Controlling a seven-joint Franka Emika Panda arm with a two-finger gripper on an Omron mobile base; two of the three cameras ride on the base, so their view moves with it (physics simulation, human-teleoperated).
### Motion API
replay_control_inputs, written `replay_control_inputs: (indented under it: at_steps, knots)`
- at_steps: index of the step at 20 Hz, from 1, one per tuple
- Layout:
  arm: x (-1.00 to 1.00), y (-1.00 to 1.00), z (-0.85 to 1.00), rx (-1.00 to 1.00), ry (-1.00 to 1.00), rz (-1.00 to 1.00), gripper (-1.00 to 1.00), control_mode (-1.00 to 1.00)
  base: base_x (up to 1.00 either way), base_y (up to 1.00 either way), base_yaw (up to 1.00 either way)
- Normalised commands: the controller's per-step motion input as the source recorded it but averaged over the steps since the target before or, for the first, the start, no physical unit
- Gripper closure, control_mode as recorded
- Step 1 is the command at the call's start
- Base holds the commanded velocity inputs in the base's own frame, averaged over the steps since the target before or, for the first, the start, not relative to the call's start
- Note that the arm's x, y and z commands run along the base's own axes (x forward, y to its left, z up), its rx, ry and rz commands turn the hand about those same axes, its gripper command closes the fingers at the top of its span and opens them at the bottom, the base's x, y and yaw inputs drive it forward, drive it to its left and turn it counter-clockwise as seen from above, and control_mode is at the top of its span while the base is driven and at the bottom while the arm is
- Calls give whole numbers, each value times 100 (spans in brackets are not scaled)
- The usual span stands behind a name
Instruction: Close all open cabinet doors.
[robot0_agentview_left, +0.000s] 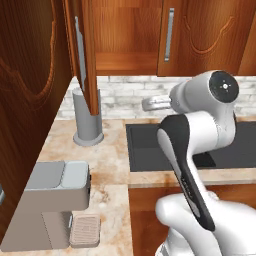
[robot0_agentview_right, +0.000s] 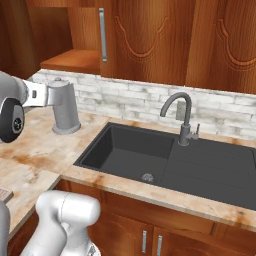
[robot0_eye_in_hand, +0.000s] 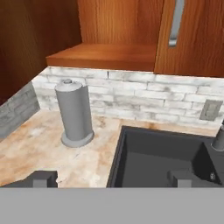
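Two finger tips of the gripper (robot0_eye_in_hand: 109, 178) stand spread wide with nothing between them, high above the tabletop (robot0_eye_in_hand: 52, 144) near the sink (robot0_eye_in_hand: 157, 162). Up on the left, one cabinet door (robot0_agentview_left: 82, 50) hangs open, edge-on; reaching it seems the step, then pushing it shut.

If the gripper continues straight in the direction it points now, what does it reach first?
Probably the brick backsplash behind the sink, below the open cabinet shelf. The open gripper has nothing nearer ahead, though depth is uncertain.
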Motion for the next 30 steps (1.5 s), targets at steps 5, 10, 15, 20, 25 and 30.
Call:
replay_control_inputs:
  at_steps: [5,10,15,20,25,30]
  knots:
    - [-33,51,4,-13,0,38,-100,-100,0,0,0]
    - [-27,53,5,-15,0,38,-100,-100,0,0,0]
    - [-46,52,14,-17,-3,27,-100,-100,0,0,0]
    - [-76,44,37,-20,-16,5,-100,-100,0,0,0]
    - [-70,34,14,-17,-9,0,-100,-100,0,0,0]
    - [-17,41,0,-13,0,4,-100,-100,0,0,0]
